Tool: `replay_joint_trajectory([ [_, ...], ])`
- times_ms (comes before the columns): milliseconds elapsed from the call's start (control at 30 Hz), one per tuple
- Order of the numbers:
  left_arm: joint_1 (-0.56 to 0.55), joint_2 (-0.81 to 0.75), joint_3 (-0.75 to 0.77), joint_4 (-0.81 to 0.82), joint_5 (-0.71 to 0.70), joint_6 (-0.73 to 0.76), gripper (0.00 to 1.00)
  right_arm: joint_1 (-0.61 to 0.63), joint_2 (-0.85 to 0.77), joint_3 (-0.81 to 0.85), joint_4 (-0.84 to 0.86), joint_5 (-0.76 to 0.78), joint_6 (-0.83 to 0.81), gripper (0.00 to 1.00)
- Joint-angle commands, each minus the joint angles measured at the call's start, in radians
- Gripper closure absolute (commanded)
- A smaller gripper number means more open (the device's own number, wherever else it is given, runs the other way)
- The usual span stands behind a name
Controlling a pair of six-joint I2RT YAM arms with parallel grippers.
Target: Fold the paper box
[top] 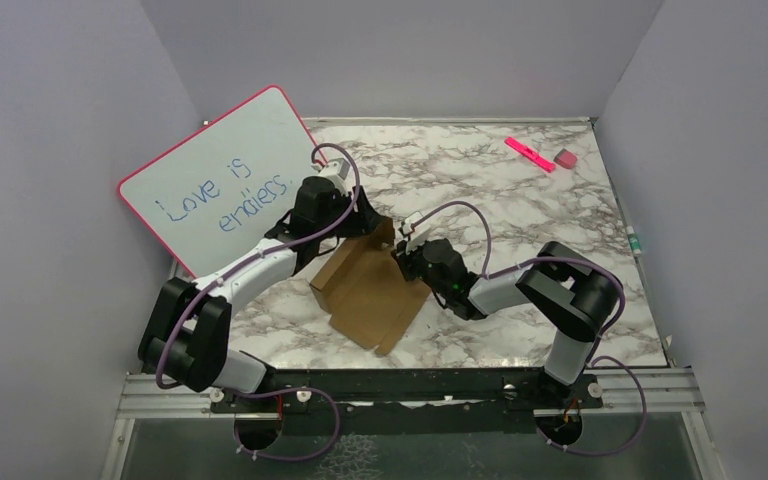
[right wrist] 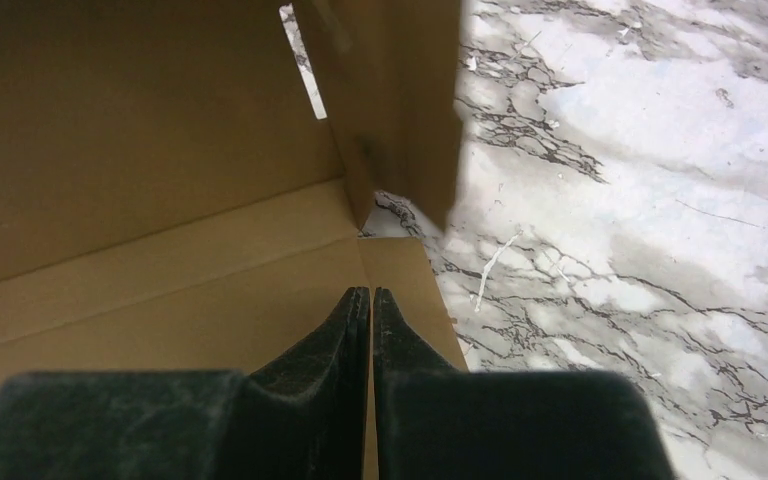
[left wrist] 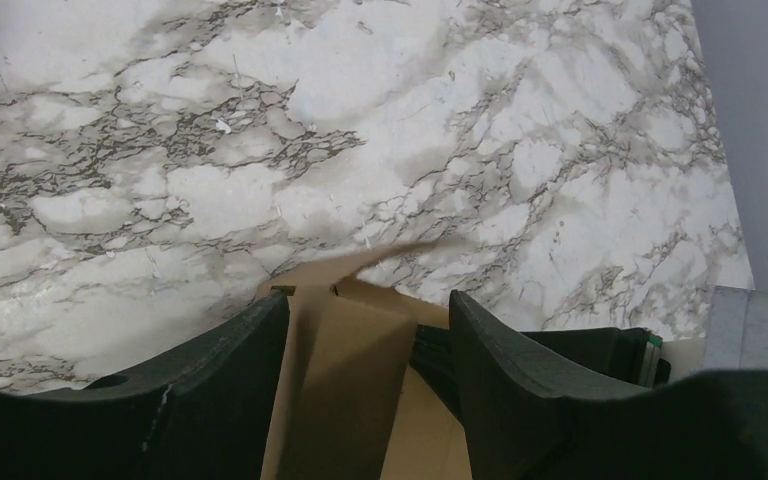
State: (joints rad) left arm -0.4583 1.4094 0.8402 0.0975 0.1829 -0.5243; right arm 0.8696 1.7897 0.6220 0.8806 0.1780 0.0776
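Cardboard first: the paper box point(top: 368, 295) lies partly formed near the middle of the worktop point(top: 530, 230), turned diagonally so one corner points at the arm bases. Its main panel is flat and a flap stands up at the far corner. I can't settle its long axis from the top view; the outline looks close to square.

My left arm reaches forward and rightward from its base, with its wrist over the box's far-left edge. The left gripper point(left wrist: 368, 305) is spread wide, its fingers point(left wrist: 250, 370) straddling a raised strip of cardboard; I can't tell whether either pad touches it.

My right arm has its elbow out to the right and its forearm doubles back leftward, low, to the box's far-right side. The right gripper point(right wrist: 371, 300) is clenched, its fingertips together with nothing visible between them, over the inner panel just beside an upright wall.

Beyond the box, a pink-framed whiteboard point(top: 222, 180) leans at the far left. A pink marker point(top: 530, 153) and an eraser point(top: 565, 158) lie just beside each other at the far right, well apart from the box.
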Motion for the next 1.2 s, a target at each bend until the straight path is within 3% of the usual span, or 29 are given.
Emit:
replay_joint_trajectory([
  [0,0.013,0.025,-0.035,0.079,0.036,-0.011,0.4,0.006,0.014,0.021,-0.024,-0.029,-0.01,0.89],
  [200,0.03,0.033,-0.071,0.118,0.03,-0.008,0.47,0.006,0.008,0.013,-0.005,-0.054,-0.014,0.88],
  [400,0.035,0.002,-0.067,0.121,0.048,0.019,0.44,-0.015,-0.073,-0.042,0.028,-0.091,-0.116,0.78],
  [600,0.044,-0.056,-0.053,0.096,0.049,0.029,0.37,-0.178,-0.12,0.007,-0.031,-0.45,-0.191,0.53],
  [767,0.067,-0.082,-0.041,0.064,0.032,0.021,0.37,-0.305,-0.066,0.098,-0.039,-0.687,-0.235,0.4],
  [867,0.077,-0.077,-0.04,0.053,0.047,0.014,0.37,-0.35,-0.003,0.183,-0.079,-0.826,-0.276,0.38],
  [1167,0.09,-0.05,-0.064,0.065,0.081,0.011,0.45,-0.369,0.128,0.358,-0.219,-0.989,-0.377,0.38],
])
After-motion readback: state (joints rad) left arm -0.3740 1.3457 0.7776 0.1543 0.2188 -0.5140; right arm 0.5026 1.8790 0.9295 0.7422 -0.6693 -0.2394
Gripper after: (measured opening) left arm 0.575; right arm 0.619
